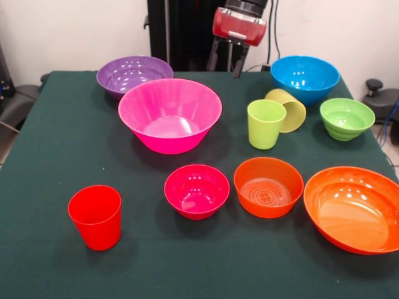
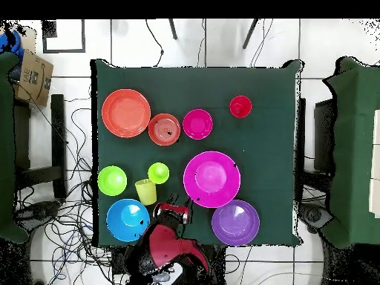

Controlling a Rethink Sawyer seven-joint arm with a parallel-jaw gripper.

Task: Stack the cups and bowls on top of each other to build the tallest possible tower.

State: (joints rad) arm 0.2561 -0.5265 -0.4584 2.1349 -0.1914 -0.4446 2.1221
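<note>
My gripper [image 1: 226, 62] hangs open and empty over the table's far edge, between the purple bowl [image 1: 134, 73] and the blue bowl [image 1: 305, 78]. The overhead view shows it [image 2: 172, 211] near the robot's side. All cups and bowls sit on the green table [image 1: 50, 156]. They are the large pink bowl [image 1: 169, 115], large orange bowl [image 1: 354, 208], small magenta bowl [image 1: 197, 190], small orange bowl [image 1: 268, 185] and ribbed green bowl [image 1: 346, 117]. The red cup [image 1: 95, 216] and lime green cup [image 1: 265, 123] stand upright. The pale yellow cup [image 1: 288, 109] lies on its side, touching the lime cup.
The robot's black pedestal [image 1: 181, 31] stands behind the table. In the overhead view a cardboard box [image 2: 33, 74] and loose cables [image 2: 67, 223] lie on the floor to the left. Dark chairs [image 2: 352, 148] stand beside the table.
</note>
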